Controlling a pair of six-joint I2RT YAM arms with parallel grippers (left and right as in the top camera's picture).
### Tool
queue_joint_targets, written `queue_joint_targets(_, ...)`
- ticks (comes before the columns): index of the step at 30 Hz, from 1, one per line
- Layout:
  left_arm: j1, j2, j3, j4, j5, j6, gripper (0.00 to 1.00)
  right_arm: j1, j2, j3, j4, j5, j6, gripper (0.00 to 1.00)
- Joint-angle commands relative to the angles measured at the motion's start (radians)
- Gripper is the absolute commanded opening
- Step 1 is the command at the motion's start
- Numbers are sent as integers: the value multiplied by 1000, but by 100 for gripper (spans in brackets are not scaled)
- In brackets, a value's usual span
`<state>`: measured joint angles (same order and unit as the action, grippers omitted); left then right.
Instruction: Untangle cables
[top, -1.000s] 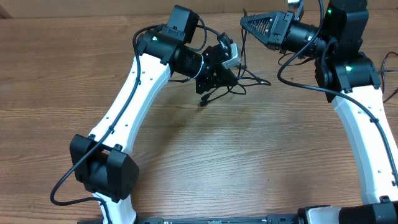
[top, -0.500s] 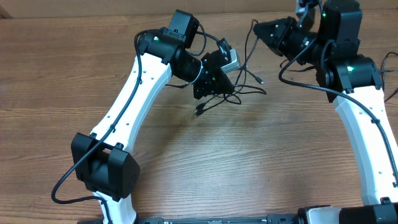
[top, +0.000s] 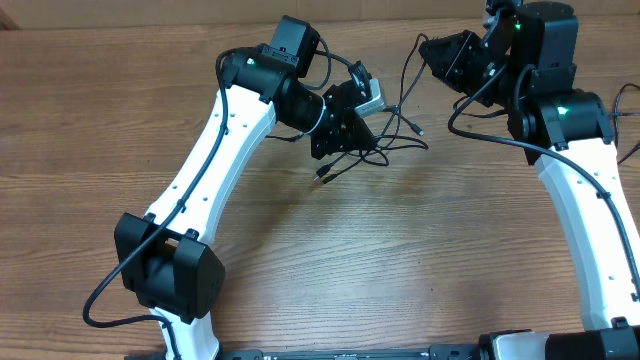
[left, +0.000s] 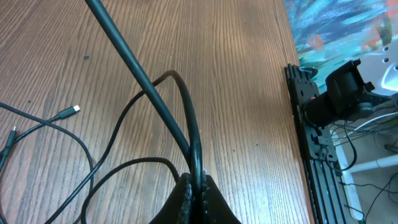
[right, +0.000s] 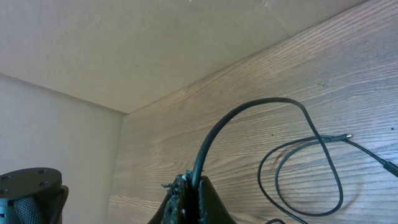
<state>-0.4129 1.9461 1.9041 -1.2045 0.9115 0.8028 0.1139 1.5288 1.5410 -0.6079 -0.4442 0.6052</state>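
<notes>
Cables are lying in a loose black tangle on the wooden table, toward its far side and between the two arms, with strands lifting off the wood to both grippers. High over the near-left part of the tangle, the left gripper is clenching its jaws on one thin black strand. From the left wrist camera, that gripper is pinching the strand right at its fingertips. The strand is arching up from the pinch, while a straighter length is running diagonally away toward the top of the view. Off to the side, a silvery plug is resting flat on the table, apart from the gripper. The right gripper is hanging higher, near the far edge, and is also clamping shut on a strand, which is drooping from it toward the tangle. From the right wrist camera, this strand is rising out of the closed right gripper, bending over and curling into a loop on the wood, where a small plug tip is lying beside the loop.
</notes>
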Motion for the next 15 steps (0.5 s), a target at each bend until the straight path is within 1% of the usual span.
queue_joint_targets(1,-6,9,-5,-3,13,1,4,2,-28,31,6,24,-12,4)
queue_joint_targets(2,-6,9,-5,-3,12,1,6,2,-28,31,6,24,-12,4)
queue_joint_targets(3,-6,9,-5,-3,12,1,15,2,-28,31,6,24,-12,4)
queue_joint_targets(5,-6,9,-5,-3,12,1,17,2,-28,31,3,24,-12,4)
queue_joint_targets(6,-6,9,-5,-3,12,1,7,2,-28,31,3,24,-12,4)
queue_joint_targets(7,-6,9,-5,-3,12,1,4,2,-28,31,1,24,-12,4)
queue_joint_targets(15,-6,9,-5,-3,13,1,4,2,-28,31,-5,24,-12,4)
